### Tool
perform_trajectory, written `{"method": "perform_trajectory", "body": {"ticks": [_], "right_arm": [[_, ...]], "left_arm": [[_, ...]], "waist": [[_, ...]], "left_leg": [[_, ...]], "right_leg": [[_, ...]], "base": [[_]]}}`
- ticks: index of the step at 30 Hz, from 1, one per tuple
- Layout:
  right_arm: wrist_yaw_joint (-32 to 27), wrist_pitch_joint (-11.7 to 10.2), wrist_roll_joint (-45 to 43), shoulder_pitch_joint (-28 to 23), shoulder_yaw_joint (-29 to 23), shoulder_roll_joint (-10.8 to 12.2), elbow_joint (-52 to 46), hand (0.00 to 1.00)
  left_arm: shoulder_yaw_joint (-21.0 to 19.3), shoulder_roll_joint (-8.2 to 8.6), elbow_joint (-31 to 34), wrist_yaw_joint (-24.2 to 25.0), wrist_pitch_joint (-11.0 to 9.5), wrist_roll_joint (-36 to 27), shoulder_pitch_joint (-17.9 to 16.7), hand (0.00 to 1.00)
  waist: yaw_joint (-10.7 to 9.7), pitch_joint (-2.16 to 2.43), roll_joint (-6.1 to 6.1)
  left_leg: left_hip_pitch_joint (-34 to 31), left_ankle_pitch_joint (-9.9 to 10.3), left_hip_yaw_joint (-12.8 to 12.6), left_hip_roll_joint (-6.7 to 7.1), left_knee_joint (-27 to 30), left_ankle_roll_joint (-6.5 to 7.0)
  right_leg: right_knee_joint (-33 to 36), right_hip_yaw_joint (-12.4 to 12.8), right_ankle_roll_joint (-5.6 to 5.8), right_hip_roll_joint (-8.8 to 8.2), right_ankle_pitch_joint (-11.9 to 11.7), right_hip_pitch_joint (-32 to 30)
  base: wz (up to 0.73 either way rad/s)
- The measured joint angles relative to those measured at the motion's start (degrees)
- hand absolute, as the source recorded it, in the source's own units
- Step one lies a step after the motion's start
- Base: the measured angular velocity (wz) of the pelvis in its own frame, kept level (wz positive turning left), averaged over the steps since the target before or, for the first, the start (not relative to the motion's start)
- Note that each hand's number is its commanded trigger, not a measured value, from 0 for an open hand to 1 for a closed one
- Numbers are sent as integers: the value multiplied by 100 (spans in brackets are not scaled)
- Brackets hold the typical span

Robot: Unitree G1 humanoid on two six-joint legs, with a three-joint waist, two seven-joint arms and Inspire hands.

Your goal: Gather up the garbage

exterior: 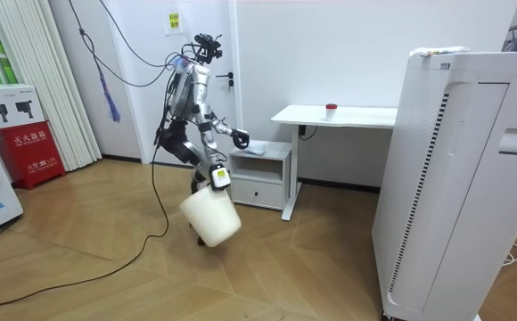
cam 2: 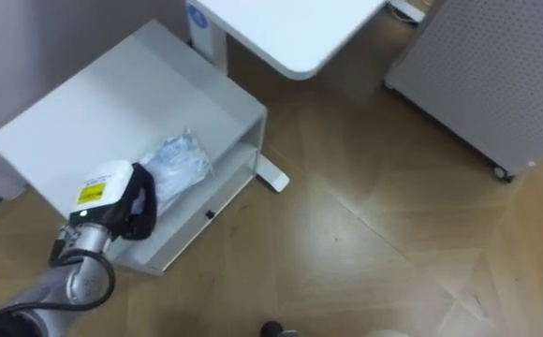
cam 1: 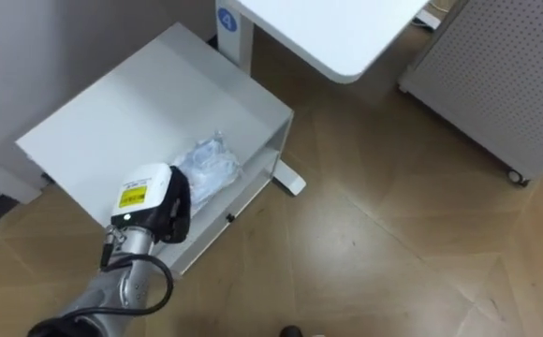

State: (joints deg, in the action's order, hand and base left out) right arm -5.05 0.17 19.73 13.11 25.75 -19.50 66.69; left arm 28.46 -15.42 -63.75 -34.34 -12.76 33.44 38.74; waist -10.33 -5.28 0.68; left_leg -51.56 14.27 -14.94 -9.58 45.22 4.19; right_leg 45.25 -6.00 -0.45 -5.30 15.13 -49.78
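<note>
The white desk (cam 1: 328, 28) fills the top centre, and the low white cabinet (cam 1: 150, 103) lies left of centre. In the room view a white bucket (exterior: 212, 216) hangs tilted from the right hand (exterior: 217, 178), which grips it left of centre. The garbage (cam 1: 206, 164), a crumpled clear plastic bag, sits near the cabinet top's front edge. The left hand (cam 1: 176, 211) rests against its lower-left side, and I cannot tell how closed it is. This looks like the grasping step. Next comes a lift to the bucket.

White desk (exterior: 334, 114) on parquet floor (exterior: 312, 267)
</note>
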Motion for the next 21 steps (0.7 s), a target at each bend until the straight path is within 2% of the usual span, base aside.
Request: {"method": "perform_trajectory", "body": {"ticks": [1, 4, 10, 18, 21], "right_arm": [[-29, 0, -1, 109, 9, -37, 16, 100], [-135, 0, -303, 254, 63, -39, 38, 100], [-209, 5, -592, 575, 62, -99, 106, 100], [-423, -5, -579, 858, -6, -91, 123, 100], [-430, -159, -206, 926, -156, -35, -15, 100]], "left_arm": [[5, 112, 116, -1, -38, -37, -57, 100], [227, 209, 431, 35, -97, -236, -297, 100], [334, 391, 530, 252, -129, -488, -391, 100], [669, 376, 950, 491, -185, -711, -645, 100], [848, 381, 1326, 742, -193, -715, -761, 100]], "waist": [[111, 0, 0], [240, 3, 6], [304, 5, 16], [308, 11, 25], [306, 37, 49]], "left_leg": [[43, -1, -19, 35, -44, 2], [159, -2, -32, 71, -155, 0], [273, -11, -43, 110, -244, -14], [384, -24, -91, 35, -374, -38], [419, -29, -98, 47, -377, -46]], "right_leg": [[-11, 10, 16, -40, 10, 28], [-89, 13, 32, -55, 21, 129], [-159, 40, 42, -61, 33, 230], [-449, 75, 46, 53, -86, 363], [-465, 64, 46, 44, -87, 391]], "base": [[5], [1], [1], [-8], [0]]}}
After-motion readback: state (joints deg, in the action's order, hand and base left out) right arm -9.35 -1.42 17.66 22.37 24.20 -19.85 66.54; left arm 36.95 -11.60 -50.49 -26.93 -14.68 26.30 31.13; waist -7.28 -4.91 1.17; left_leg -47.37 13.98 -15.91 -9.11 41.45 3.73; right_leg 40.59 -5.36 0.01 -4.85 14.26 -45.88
